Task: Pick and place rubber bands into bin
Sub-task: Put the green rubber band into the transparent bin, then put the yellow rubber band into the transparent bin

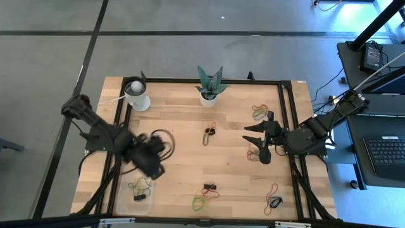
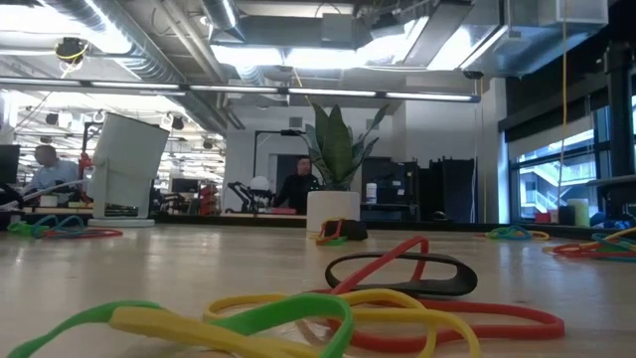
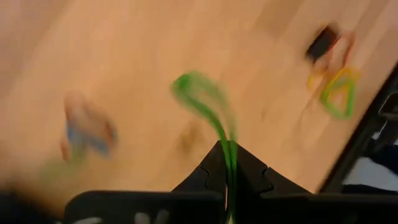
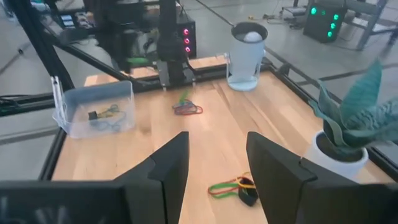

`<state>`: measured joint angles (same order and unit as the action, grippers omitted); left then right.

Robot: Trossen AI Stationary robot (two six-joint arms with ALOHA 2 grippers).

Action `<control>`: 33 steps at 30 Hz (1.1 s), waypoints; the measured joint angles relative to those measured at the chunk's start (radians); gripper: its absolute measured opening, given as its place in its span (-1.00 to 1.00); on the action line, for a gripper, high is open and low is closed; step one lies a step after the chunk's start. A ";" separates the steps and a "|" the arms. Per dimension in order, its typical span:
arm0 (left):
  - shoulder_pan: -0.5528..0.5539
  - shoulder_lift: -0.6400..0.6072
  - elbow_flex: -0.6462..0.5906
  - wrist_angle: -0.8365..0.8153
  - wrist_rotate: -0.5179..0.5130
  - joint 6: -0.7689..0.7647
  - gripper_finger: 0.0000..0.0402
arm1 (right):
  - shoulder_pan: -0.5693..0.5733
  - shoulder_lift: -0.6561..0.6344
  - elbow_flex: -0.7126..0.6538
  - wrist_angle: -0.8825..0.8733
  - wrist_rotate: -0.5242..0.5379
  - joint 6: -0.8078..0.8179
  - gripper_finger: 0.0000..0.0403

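Observation:
My left gripper hovers over the table's left part, just on the far side of the clear bin, and is shut on a green rubber band. The bin stands at the near left corner with a few bands inside. My right gripper is open above the table's right part, with a small heap of bands by its fingers. More rubber bands lie scattered on the wood. My left gripper pinches the green rubber band between its two shut fingers, at one end of the loop. The rest of the loop sticks out past the fingertips, lifted clear of the table. The view is blurred, so nothing finer shows.
A white cup and a potted plant stand along the far edge. A small black clip lies near the front among bands, another to the left of my right gripper. A black frame borders the table.

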<state>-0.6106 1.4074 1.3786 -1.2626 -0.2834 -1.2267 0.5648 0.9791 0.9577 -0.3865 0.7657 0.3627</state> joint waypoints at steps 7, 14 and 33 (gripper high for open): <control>-0.242 0.004 -0.108 0.073 0.111 -0.577 -0.99 | 0.000 0.000 0.000 -0.062 0.003 0.050 -0.18; -0.401 0.004 -0.274 0.275 0.207 -0.975 -0.99 | -0.007 0.000 0.000 -0.069 0.009 0.053 -0.18; -0.386 0.004 -0.568 0.530 0.259 -0.877 -0.48 | -0.114 0.000 0.000 -0.068 0.012 0.181 -0.18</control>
<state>-0.9970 1.4117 0.8108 -0.7325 -0.0242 -2.1038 0.4512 0.9794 0.9577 -0.4541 0.7773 0.5441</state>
